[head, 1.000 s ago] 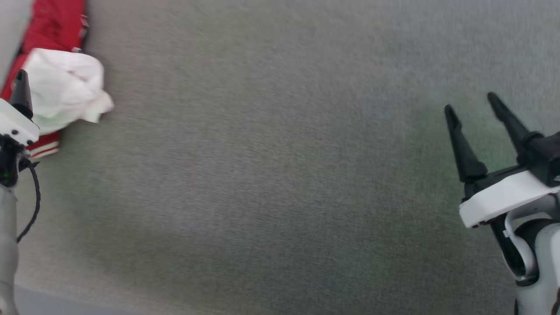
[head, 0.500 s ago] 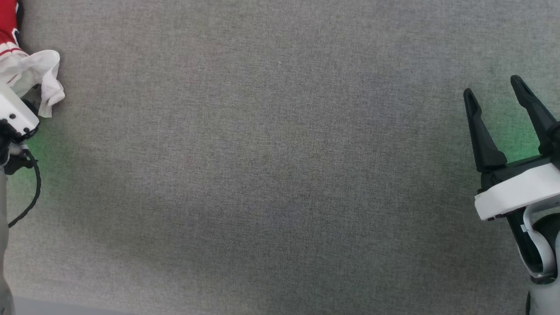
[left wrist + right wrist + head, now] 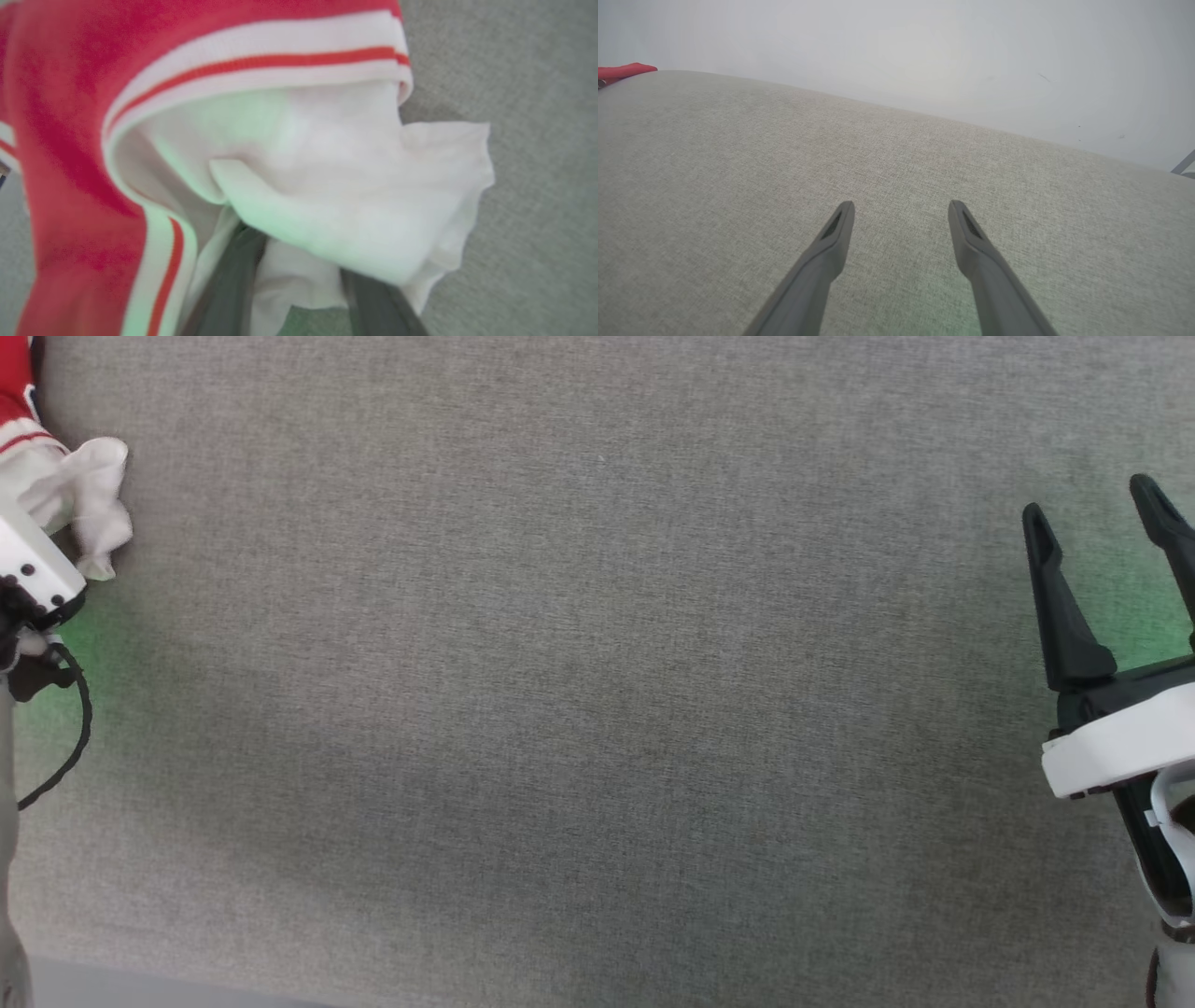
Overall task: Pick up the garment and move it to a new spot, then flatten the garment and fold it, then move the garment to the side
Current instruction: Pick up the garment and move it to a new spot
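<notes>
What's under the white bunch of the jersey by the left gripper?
Two dark fingers run up beneath the white fabric of the jersey, over the grey surface. Their tips are covered, so whether they pinch fabric cannot be seen.

Garment point(image 3: 84, 495) at surface's point(image 3: 597, 709) far left; left fingers point(image 3: 233, 280) amid its folds; right fingers point(image 3: 1060, 607) far right.

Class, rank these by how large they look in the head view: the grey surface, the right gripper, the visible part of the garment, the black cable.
1. grey surface
2. right gripper, though nearness to the camera enlarges it
3. garment, mostly cut off at the left edge
4. black cable, a thin loop
</notes>
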Tool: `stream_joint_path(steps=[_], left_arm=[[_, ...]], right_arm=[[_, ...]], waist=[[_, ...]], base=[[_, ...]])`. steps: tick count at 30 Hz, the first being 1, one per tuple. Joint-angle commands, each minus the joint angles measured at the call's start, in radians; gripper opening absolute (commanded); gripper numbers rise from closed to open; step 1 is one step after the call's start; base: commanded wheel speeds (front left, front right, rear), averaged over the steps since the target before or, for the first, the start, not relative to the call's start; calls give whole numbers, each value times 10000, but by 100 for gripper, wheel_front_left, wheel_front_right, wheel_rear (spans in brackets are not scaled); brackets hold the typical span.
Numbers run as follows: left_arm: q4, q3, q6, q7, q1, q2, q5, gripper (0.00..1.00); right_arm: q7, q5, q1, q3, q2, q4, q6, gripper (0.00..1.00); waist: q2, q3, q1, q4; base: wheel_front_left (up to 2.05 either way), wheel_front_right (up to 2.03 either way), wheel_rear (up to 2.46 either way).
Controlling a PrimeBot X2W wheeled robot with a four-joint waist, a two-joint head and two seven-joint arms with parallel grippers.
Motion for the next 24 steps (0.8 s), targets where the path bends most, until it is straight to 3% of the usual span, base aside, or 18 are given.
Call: stream_joint_path(steps=[1, 9, 24], left_arm=[[638, -260, -74, 236, 919, -1003, 54, 0], [238, -432, -393, -837, 65, -250, 252, 0], [-908, -1607, -519, -2243, -1208, 1017, 1002, 0]], right_arm=[[49, -49, -9, -16, -3, -56, -1, 100], [-180, 23, -94, -14, 116, 193, 0, 100], [-1079, 279, 153, 106, 721, 1382, -1, 100]], waist=[[-1, -4, 0, 59], [-1, -562, 0, 356], [-1, -2333, 0, 597]], base=[[0, 0, 0], [0, 0, 0], [0, 0, 0]])
